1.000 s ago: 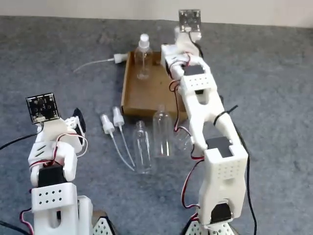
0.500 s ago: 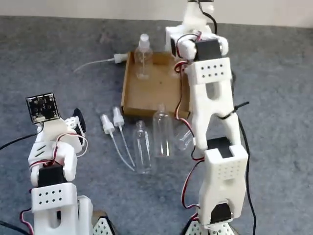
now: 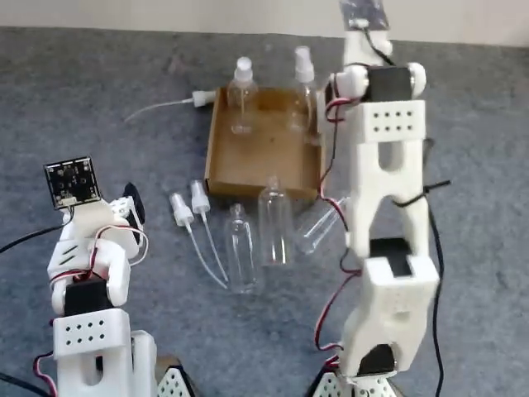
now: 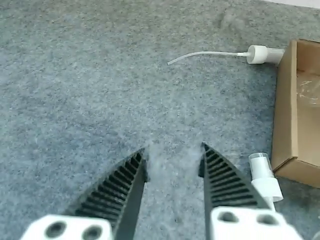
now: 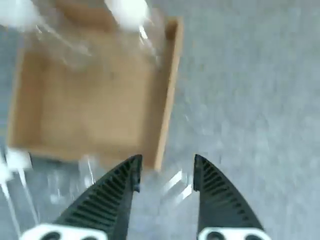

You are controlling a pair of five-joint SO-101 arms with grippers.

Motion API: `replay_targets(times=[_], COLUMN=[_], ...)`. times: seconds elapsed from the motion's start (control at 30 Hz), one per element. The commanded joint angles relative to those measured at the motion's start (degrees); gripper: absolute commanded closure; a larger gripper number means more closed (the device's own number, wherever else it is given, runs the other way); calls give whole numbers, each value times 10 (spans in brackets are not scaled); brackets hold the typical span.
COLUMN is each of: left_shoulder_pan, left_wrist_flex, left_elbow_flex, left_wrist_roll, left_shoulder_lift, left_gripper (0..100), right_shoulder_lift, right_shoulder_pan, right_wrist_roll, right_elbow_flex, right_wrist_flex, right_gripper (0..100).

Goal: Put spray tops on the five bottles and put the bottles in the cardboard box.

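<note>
The grey carpeted counter (image 3: 99,91) carries all items. The shallow brown cardboard box (image 3: 212,153) lies toward its far side. The white right arm (image 3: 388,165) stands raised along the box's right wall. Its right pincer (image 5: 167,160) is released and empty, hanging over the box's near right corner. The left pincer (image 4: 173,148) is likewise released, low over bare carpet at the near left.

Two clear plastic bottles with white spray tops fitted stand upright in the box by its far wall: the left capped bottle (image 3: 241,95) and the right capped bottle (image 3: 303,91). Three open clear bottles wait just outside the near wall: the open bottle (image 3: 275,219) propped on that wall, the flat-lying open bottle (image 3: 240,248) and the tilted open bottle (image 3: 318,225) just beside the right arm.

The first loose spray top (image 3: 179,207) and second loose spray top (image 3: 199,197) lie beside the flat-lying bottle. The third loose spray top (image 3: 202,99) lies off the box's far left corner.

Assessment: two of five are done, and fetching an open bottle appears next. The propped one looks soundest. Grip its body low and squarely, as thin plastic likely flexes. Leave the neck clear and feed the dip tube in first.
</note>
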Motion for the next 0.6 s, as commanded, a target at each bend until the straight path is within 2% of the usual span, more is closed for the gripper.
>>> replay_targets(times=[0.0,0.07,0.13,0.33,0.43,0.57], left_shoulder_pan=[0,0,0,0,0,0], left_wrist_flex=[-11,-11,-10,-10,-10,-10], left_elbow_flex=[-1,-1,-1,-1,-1,-1], left_wrist_roll=[5,5,5,5,5,5], left_shoulder_lift=[1,1,1,1,1,1], left_gripper=[884,884,884,884,884,884], right_shoulder_lift=[-113,-147,-171,-203,-203,-203], right_shoulder_pan=[-7,-15,-19,-19,-19,-17], right_wrist_roll=[-9,-15,-54,-191,-242,-267], right_elbow_flex=[193,288,370,543,594,647], right_wrist_flex=[-7,-53,-104,-202,-256,-330], right_gripper=[889,888,865,710,709,709])
